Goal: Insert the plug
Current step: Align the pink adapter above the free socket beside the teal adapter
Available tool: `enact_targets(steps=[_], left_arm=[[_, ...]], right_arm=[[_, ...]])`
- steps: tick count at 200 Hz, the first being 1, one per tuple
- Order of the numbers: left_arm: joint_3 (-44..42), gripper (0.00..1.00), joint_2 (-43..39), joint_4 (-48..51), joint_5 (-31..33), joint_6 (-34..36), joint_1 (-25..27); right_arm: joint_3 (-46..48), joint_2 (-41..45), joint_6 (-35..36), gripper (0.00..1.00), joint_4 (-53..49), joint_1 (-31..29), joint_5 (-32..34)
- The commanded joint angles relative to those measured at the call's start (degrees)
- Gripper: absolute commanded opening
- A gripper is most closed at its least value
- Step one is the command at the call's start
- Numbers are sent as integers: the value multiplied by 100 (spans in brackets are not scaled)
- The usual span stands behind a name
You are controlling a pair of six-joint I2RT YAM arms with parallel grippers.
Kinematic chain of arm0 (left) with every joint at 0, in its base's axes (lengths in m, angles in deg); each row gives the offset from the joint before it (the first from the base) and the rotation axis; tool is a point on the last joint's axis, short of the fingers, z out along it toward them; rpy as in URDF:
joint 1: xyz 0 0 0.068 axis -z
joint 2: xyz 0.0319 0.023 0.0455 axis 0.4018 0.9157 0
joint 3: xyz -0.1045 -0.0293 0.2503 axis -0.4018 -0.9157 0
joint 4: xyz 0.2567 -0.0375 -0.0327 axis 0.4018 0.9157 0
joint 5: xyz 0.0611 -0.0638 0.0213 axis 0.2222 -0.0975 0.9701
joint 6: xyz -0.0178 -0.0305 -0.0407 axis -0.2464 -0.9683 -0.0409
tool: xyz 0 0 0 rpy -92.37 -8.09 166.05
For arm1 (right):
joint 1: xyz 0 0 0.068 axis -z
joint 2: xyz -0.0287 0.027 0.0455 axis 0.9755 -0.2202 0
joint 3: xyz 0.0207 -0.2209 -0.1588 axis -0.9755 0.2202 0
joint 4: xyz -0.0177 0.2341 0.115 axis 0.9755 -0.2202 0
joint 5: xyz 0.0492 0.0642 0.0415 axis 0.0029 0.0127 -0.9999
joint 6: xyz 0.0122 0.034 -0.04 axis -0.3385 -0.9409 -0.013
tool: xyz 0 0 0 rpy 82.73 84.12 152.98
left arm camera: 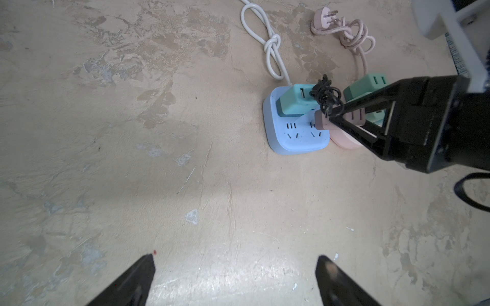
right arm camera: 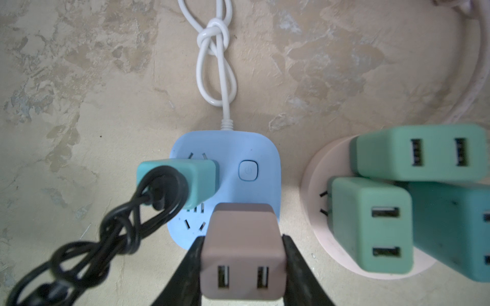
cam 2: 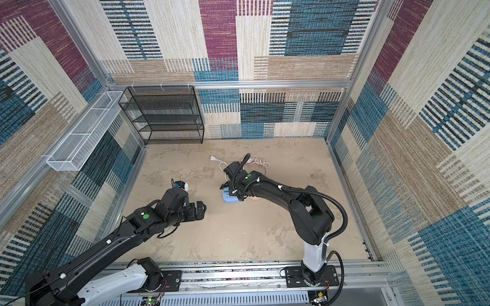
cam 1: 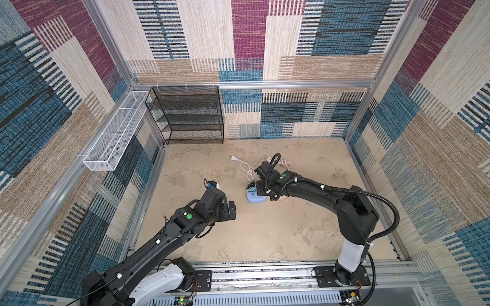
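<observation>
The left arm and right arm are black with white lower links. Each carries a round green sticker; a ribbed black conduit runs along the right.

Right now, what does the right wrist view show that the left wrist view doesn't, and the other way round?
Only right wrist: the power button on the blue power strip.
Only left wrist: the open left end effector above the table, and the loose pink three-pin plug.
Both: the right end effector closed on the brown-pink adapter at the strip, the teal adapter with its black cable, the knotted white cord, the round pink socket base.
</observation>
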Motion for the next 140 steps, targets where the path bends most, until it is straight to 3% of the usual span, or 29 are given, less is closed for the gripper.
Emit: enact_targets(steps=[1,140], left_arm=[[-15,100,1,-160,-73,56,-30],[-71,100,164,-393,-339,104,-168]], right_arm=[[-77,-48,65,0,-49,-17,-4],[-244,-102,171,0,-313,-141,365]])
